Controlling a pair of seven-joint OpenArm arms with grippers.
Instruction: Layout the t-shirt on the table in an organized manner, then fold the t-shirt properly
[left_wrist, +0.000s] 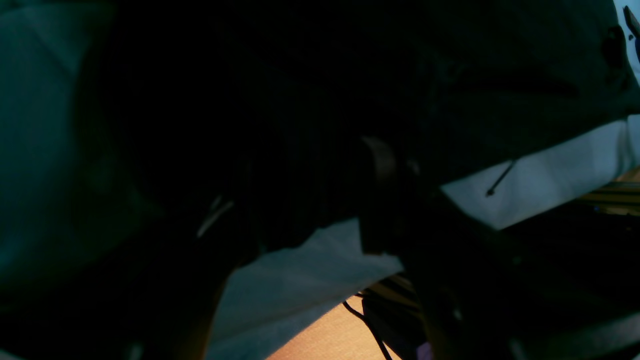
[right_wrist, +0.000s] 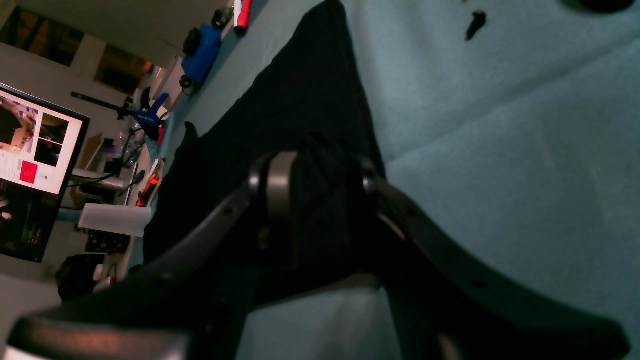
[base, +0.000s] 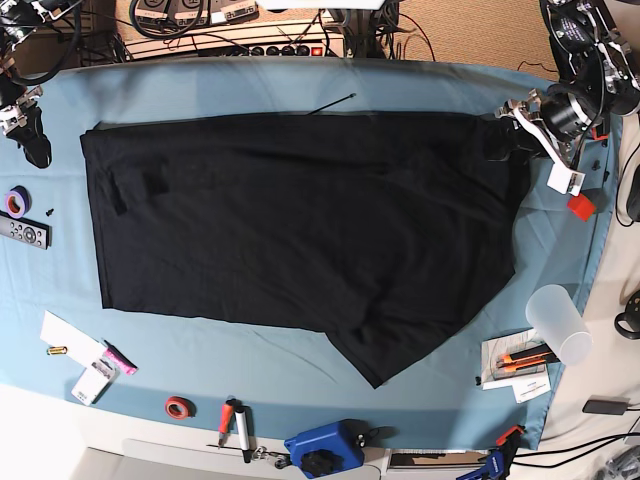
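In the right wrist view, the right gripper (right_wrist: 320, 195) is very close to the camera. Its two dark fingers (right_wrist: 280, 200) are part open high above the table, and the black t-shirt (right_wrist: 300, 115) shows far below in the gap between them, so this claw is holding nothing. Beyond the fingers the shirt goes away in a long dark strip over the light blue table (right_wrist: 500, 150). A small black screw (right_wrist: 475, 22) lies on the blue cloth further away. At the far border a blue tool (right_wrist: 202, 50) and a red and white marker (right_wrist: 243, 15) are visible, and beside the table a monitor (right_wrist: 35, 145) is lit.

The left wrist view is very dark. Black fabric (left_wrist: 320, 100) covers most of it, and the pale table edge (left_wrist: 545, 180) shows below. Whether the left claw is clenched or released, I cannot tell from this view.

From the base view, the t-shirt (base: 300, 210) lies spread flat over the middle of the table (base: 250, 360), with one corner hanging toward the near edge. The left gripper (base: 503, 140) hovers over the shirt at its upper right corner. The right arm (base: 25, 125) is at the left border of the table, at the shirt's upper left corner. Near the edges lie a roll of red tape (base: 179, 407), a remote control (base: 22, 232) and a clear plastic cup (base: 560, 322).
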